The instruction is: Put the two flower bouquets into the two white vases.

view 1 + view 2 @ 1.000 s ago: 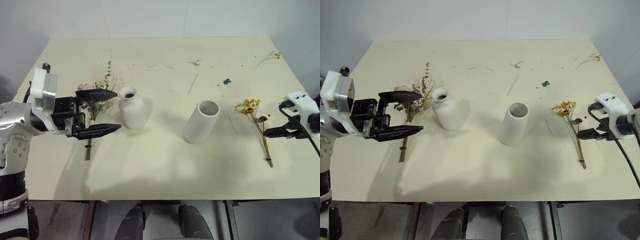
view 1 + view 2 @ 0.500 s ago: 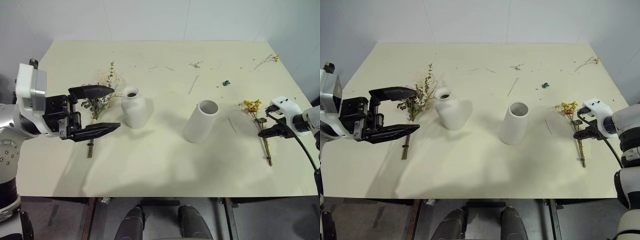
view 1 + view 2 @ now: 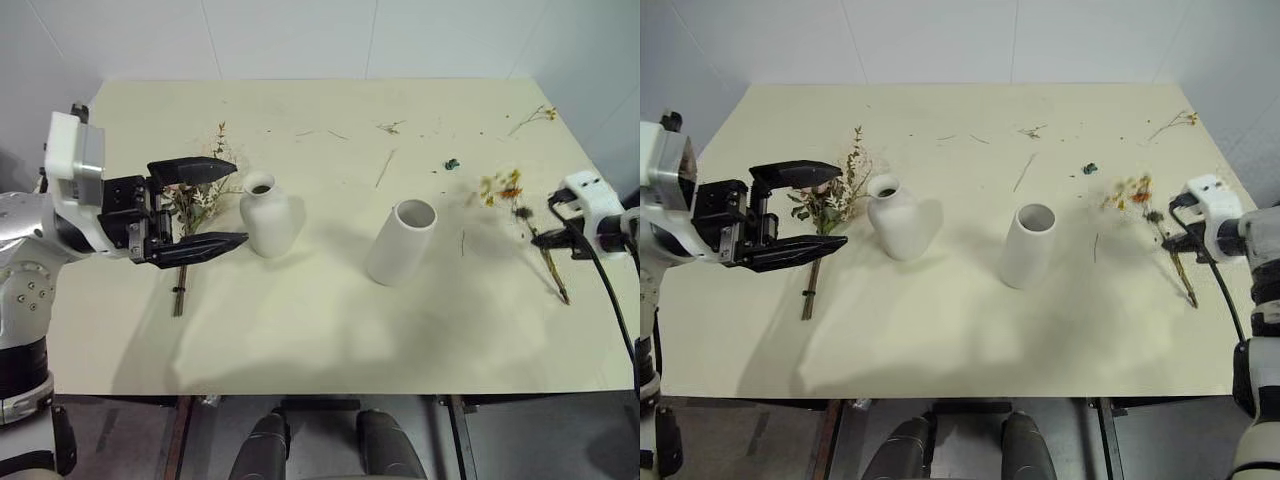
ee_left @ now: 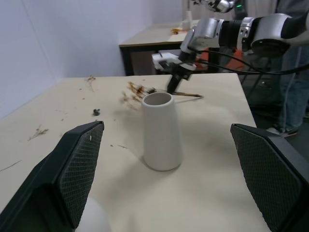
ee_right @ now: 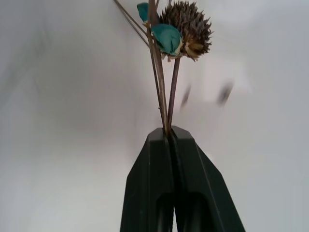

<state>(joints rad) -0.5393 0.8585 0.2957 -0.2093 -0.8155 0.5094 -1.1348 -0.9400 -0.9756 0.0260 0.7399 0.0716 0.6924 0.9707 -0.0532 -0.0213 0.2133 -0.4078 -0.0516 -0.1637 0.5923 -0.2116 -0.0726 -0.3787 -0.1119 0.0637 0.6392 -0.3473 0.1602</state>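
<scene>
Right gripper (image 3: 541, 240): I see it clamped tight on the thin stems of the small bouquet (image 3: 520, 215); in the right wrist view the two black fingers (image 5: 159, 159) meet with the stems pinched between them.
Small bouquet: it is held up off the table (image 3: 330, 340) near the right edge, with the yellow and orange blooms pointing toward the far side and the stem ends trailing toward me past the gripper. From the right wrist camera I make out a dark spiky bloom (image 5: 189, 26) and a teal scrap (image 5: 166, 37) above the fingertips.
Left gripper (image 3: 215, 205): it is spread wide and grasps nothing, pointing across toward the bottle vase (image 3: 265, 215) and hanging above the large bouquet (image 3: 195, 215).
Large bouquet: it lies flat on the table just to the left of the bottle vase, sprigs toward the far side, brown stems toward me.
Bottle vase: upright, left of centre.
Cylinder vase (image 3: 402, 243): upright, near the table's middle, well apart from the bottle vase, between it and the right gripper.
Table litter: loose twigs (image 3: 390, 126) and a small teal bit (image 3: 453, 163) are scattered along the far half.
</scene>
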